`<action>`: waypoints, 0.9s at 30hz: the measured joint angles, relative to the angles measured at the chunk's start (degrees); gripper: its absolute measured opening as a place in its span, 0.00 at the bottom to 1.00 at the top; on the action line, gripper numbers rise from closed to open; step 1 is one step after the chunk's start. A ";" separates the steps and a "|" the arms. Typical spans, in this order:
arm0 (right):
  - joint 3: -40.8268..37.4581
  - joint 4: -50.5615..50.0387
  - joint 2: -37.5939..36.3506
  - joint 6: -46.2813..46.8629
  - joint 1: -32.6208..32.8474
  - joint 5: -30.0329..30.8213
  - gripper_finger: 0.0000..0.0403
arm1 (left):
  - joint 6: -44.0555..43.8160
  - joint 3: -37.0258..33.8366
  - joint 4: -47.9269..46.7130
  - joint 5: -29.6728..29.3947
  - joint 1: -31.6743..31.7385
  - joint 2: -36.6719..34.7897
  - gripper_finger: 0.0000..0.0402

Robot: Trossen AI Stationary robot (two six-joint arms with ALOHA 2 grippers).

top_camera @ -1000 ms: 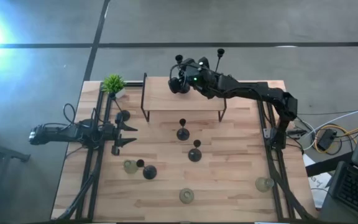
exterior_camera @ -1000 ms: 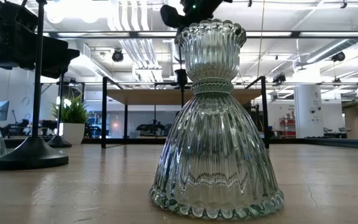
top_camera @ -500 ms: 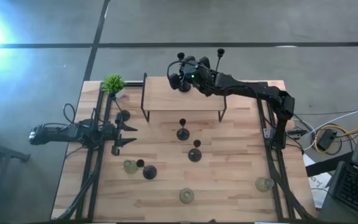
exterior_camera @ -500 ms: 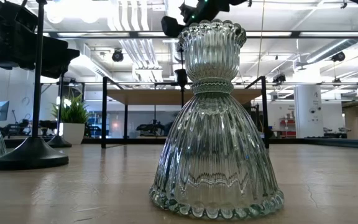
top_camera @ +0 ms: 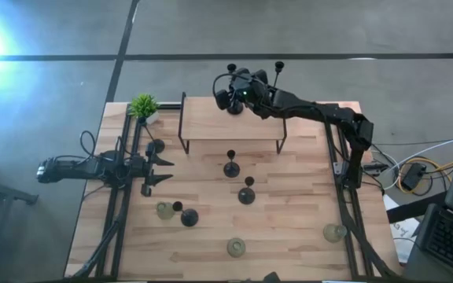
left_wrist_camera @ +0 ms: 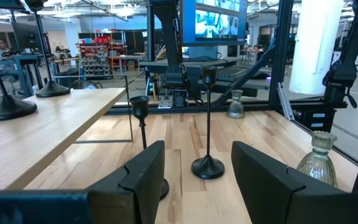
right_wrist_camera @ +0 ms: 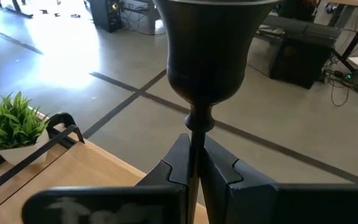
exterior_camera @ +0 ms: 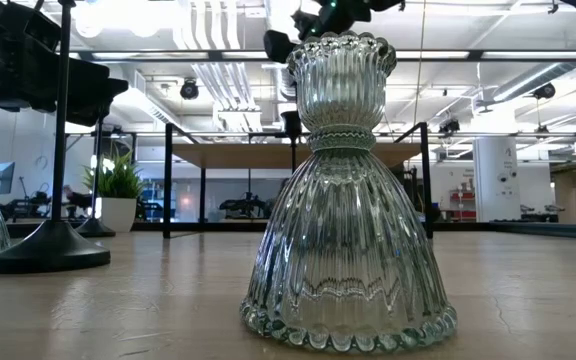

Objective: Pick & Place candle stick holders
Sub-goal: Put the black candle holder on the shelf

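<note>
My right gripper (top_camera: 235, 79) reaches over the raised wooden shelf (top_camera: 211, 122) at the table's far side and is shut on a tall black candle stick holder (right_wrist_camera: 207, 50). A second black holder (top_camera: 278, 67) stands beside it. My left gripper (top_camera: 160, 169) waits open and empty at the table's left; its fingers also show in the left wrist view (left_wrist_camera: 194, 177). Several black holders (top_camera: 231, 167) (top_camera: 247, 194) (top_camera: 188, 217) (top_camera: 155, 146) and clear glass ones (top_camera: 164, 210) (top_camera: 236, 248) (top_camera: 335, 232) stand on their bases on the table. My right gripper pinches the holder's thin stem (right_wrist_camera: 196, 140) between its two fingers (right_wrist_camera: 178, 163), just under the cup top. The fingers lie across the stem, roughly level, coming from the table's right. The holder stands upright. Its base shows below the gripper, on or just above the shelf.
A small green potted plant (top_camera: 142, 105) stands at the far left corner beside the shelf. In the low view one glass holder (exterior_camera: 348, 200) fills the foreground, with a black holder (exterior_camera: 53, 250) to one side. Bare wood lies between the holders near the front edge.
My right gripper has moved a little toward the table's far edge above the shelf, still shut on the black holder, which stays upright.
</note>
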 joint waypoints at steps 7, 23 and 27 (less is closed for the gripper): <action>-0.27 0.22 -0.05 0.40 -1.12 0.24 0.03 | -0.01 0.00 0.00 0.01 0.00 0.00 0.47; -0.92 3.96 0.08 -0.85 -2.08 -3.67 0.03 | -0.01 0.00 -0.02 0.11 -0.01 0.01 0.47; -1.07 3.99 0.08 -0.87 -2.06 -3.63 0.03 | 0.00 0.00 -0.02 0.12 0.00 0.02 0.47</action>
